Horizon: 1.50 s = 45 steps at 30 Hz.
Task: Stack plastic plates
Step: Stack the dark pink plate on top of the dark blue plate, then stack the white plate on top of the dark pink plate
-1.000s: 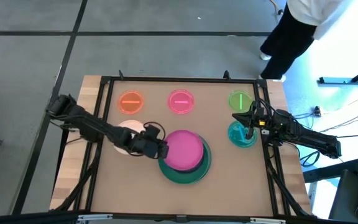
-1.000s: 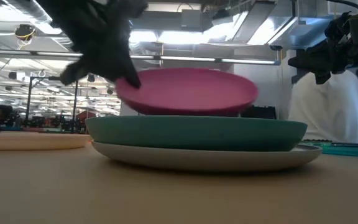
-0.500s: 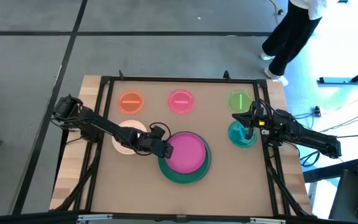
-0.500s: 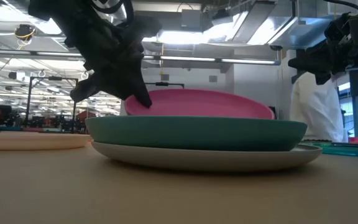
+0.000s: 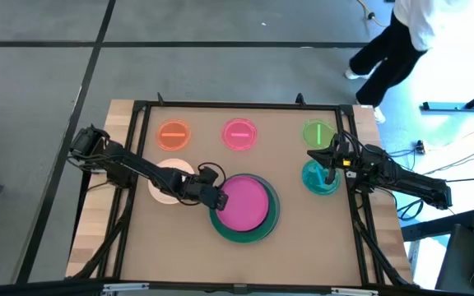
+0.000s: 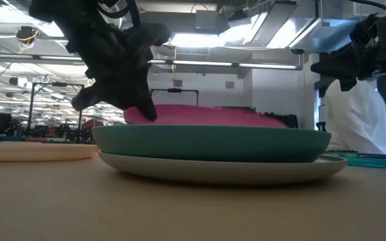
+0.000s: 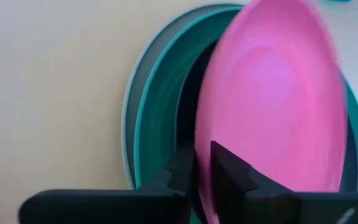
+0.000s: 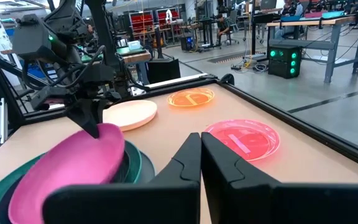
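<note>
Nine plates can be counted from above: a magenta plate (image 5: 244,202) lies tilted on a dark plate in a large teal plate (image 5: 248,231), which sits on a large grey plate (image 6: 220,170) near the front middle of the worktop (image 5: 303,247); a cream plate (image 5: 165,180) lies just to their left, partly under the left arm; a small orange plate (image 5: 173,134), a small pink plate (image 5: 239,134) and a small green plate (image 5: 316,133) stand in a row along the far side, and a small teal plate (image 5: 320,180) lies at the right. All are round, flat and glossy. The left claw (image 5: 213,196) pinches the magenta plate's left rim. The right claw (image 5: 328,164) hovers over the small teal plate, fingers pressed together
</note>
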Tool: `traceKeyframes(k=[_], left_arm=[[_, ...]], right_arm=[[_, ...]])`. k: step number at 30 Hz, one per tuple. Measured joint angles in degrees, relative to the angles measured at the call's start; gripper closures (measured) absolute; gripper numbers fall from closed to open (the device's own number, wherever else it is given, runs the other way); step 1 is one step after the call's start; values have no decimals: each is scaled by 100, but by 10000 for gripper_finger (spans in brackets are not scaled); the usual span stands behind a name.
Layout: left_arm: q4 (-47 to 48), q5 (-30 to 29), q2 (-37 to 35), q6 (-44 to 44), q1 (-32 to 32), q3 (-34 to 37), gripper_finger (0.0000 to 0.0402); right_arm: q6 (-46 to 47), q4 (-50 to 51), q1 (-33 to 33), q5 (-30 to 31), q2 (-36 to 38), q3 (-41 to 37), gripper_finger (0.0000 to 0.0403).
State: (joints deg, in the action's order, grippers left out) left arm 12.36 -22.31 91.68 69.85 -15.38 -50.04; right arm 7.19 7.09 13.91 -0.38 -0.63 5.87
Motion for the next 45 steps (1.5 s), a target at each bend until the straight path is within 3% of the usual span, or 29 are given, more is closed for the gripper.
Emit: traceKeyframes(k=[8, 12, 22, 32, 38, 45], left_arm=[[-4, 15, -2, -158, 0, 0, 281], [-17, 17, -2, -162, 0, 0, 261], [211, 308, -185, -1149, -17, -268, 261], [3297, 295, -188, -981, -232, -1404, 262], [3903, 650, -186, -655, -490, -1222, 262], [3655, 725, -184, -324, -716, -498, 262]], right_arm=[[-1, -2, -1, 0, 0, 0, 400], [-1, -2, -2, 0, -1, -1, 400], [-1, 6, -2, 1, -1, -1, 400], [-1, 31, 0, 2, 1, 0, 400], [-1, 35, -2, 0, -1, 0, 400], [0, 36, -2, 2, 1, 0, 400]])
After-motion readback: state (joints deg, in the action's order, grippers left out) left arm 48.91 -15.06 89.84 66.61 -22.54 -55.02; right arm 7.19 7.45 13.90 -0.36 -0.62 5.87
